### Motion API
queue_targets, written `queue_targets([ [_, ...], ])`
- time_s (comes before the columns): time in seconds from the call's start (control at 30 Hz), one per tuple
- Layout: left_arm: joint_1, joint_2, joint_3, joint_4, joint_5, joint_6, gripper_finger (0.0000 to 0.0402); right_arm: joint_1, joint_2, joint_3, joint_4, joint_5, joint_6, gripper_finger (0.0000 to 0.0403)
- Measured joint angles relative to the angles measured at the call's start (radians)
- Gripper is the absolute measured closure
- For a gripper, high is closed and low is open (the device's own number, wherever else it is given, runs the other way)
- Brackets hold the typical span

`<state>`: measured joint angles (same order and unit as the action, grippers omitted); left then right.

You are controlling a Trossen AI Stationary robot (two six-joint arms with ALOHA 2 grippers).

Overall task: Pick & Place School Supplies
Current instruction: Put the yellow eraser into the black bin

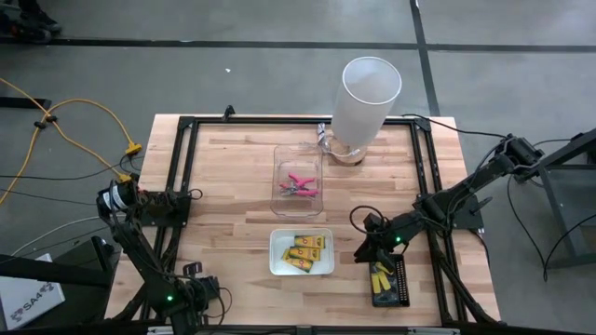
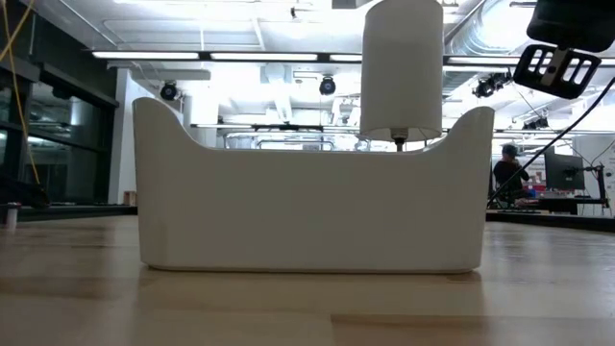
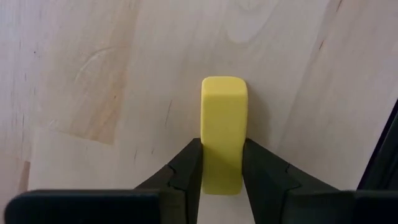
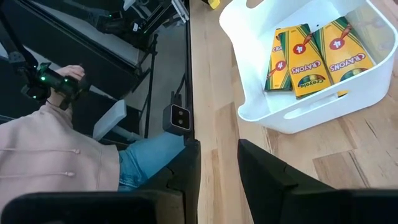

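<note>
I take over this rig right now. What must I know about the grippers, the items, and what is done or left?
Left gripper: jaws shut on a yellow block, above bare wood.
Right gripper: jaws open, empty, beside the black tray.
Done: crayon packets lie in the white tray; pink scissors lie in the clear tray.
Left: place the held block; yellow pieces sit in the black tray.

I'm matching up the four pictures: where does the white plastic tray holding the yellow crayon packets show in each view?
High view: white plastic tray at lower centre, left of the right gripper.
Low view: its wall fills the middle.
Left wrist view: not in it.
Right wrist view: upper right, with the yellow crayon packets inside.
Shared landmark: the tall white cylinder, behind the tray.
</note>
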<state>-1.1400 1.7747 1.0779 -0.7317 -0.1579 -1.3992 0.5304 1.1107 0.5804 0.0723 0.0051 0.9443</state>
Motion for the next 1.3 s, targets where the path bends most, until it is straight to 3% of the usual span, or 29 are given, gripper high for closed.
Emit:
queue_targets([
  [0.43, 0.094, -0.063, 0.011, -0.001, -0.095, 0.263, 0.0309, 0.0, 0.0, 0.0, 0.014, 0.0, -0.012, 0.0306],
  [0.87, 0.27, -0.226, 0.012, 0.0, -0.209, 0.661, 0.0309, 0.0, 0.0, 0.0, 0.117, 0.004, -0.137, 0.0306],
  [1.13, 0.454, -0.337, 0.013, 0.005, -0.156, 0.727, 0.0309, -0.006, 0.0, 0.0, 0.146, 0.099, -0.067, 0.0306],
  [1.3, 0.57, -0.361, 0.013, 0.059, -0.126, 0.88, 0.0309, -0.042, 0.008, 0.0, 0.15, 0.097, -0.056, 0.0306],
])
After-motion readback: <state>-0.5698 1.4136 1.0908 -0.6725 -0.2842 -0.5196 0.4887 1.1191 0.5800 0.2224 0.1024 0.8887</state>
